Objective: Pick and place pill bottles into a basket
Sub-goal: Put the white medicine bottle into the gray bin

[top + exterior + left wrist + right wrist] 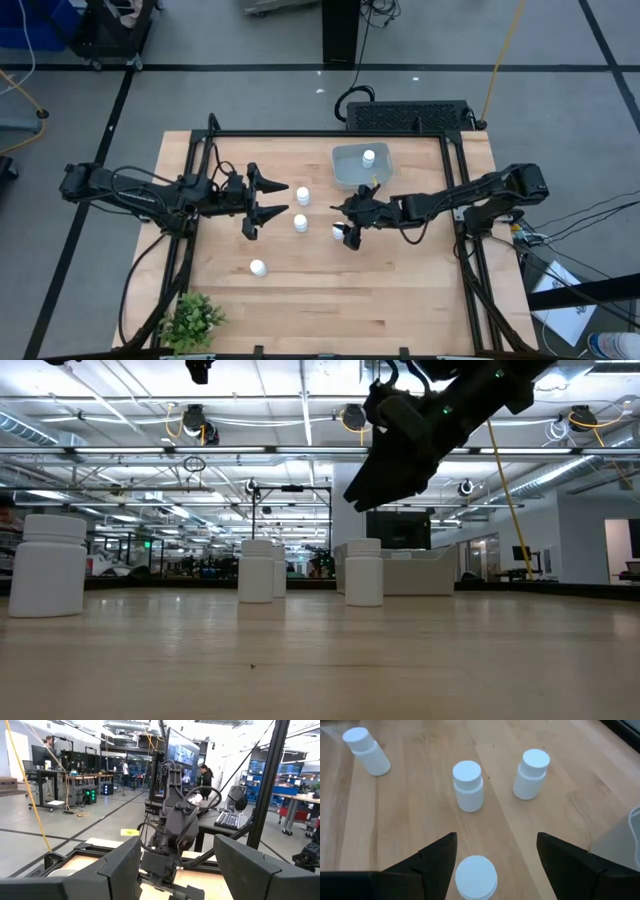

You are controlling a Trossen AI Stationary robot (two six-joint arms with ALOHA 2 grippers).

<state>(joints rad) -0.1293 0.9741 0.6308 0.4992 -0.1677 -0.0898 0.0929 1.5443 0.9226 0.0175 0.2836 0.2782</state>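
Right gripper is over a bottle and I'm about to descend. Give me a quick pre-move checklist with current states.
1. Right gripper open: ok, its dark fingers stand spread.
2. Target, the small white cylindrical pill bottle, centred between them: not yet, its round cap sits close to the left finger.
3. Target upright: ok.
4. Neighbouring white bottles out of the fingers' way: ok, all three stand apart, farther off.
5. Translucent grey-blue rectangular plastic basket has room: ok, only one bottle inside.
6. Left gripper out of the path: ok, open, beside the middle bottles, not over the target.
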